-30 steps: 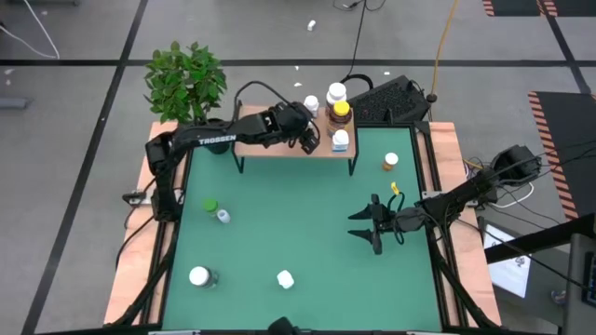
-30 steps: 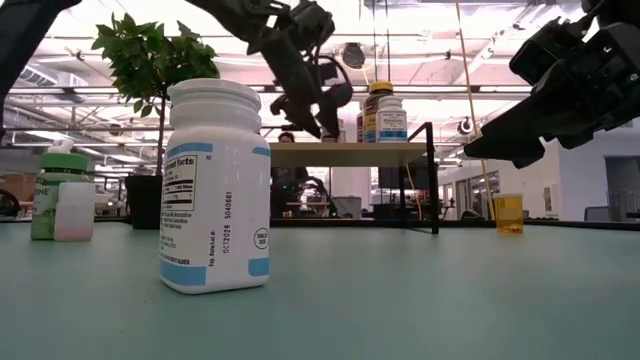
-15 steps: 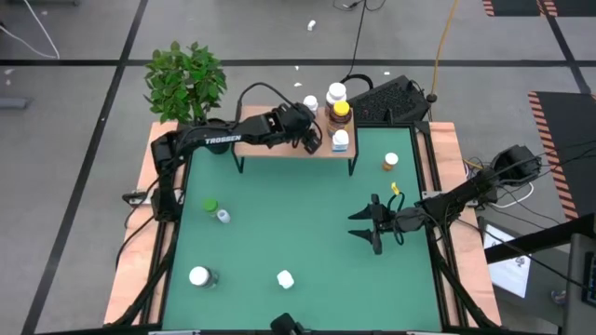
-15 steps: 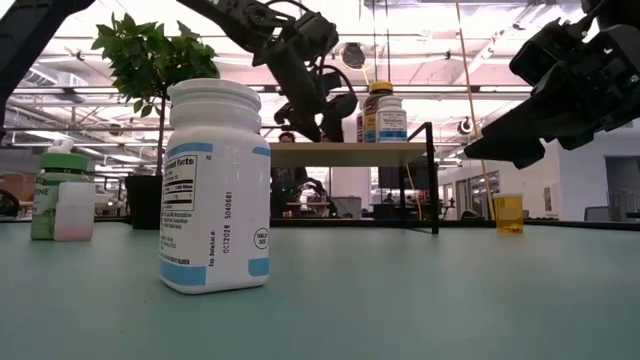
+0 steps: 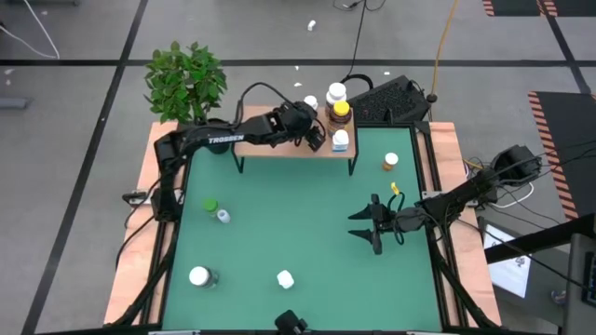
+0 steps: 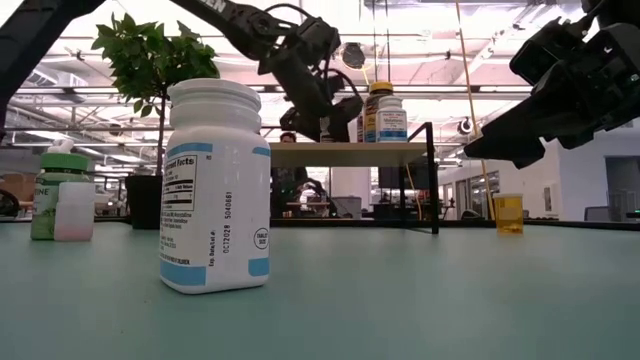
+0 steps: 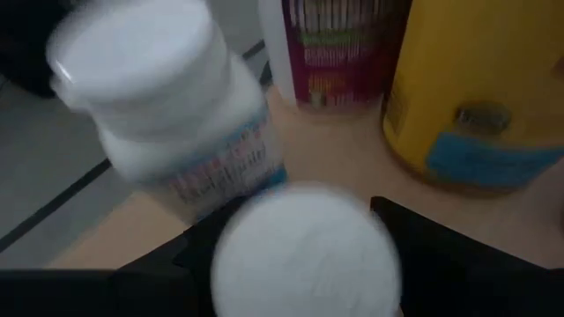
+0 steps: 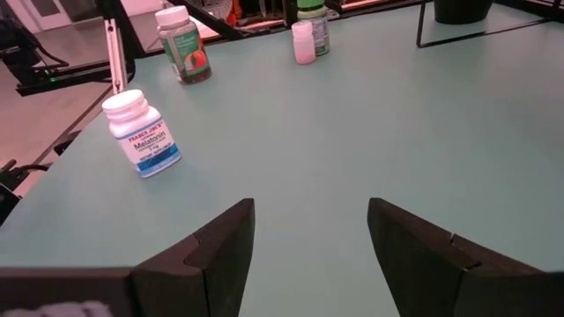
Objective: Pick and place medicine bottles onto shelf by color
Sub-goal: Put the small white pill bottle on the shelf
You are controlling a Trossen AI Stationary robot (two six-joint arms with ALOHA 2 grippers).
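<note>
Left wrist view: white-capped bottle [image 7: 304, 246] between left tool [image 7: 300, 255] fingers (over shelf [image 7: 352, 167]).

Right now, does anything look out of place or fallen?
Yes: a small white object lies on the floor beyond the table, far from the shelf; possibly a stray bottle, too small to tell. The left end effector is open around a white-capped bottle at the shelf. Nothing else stands out.
</note>
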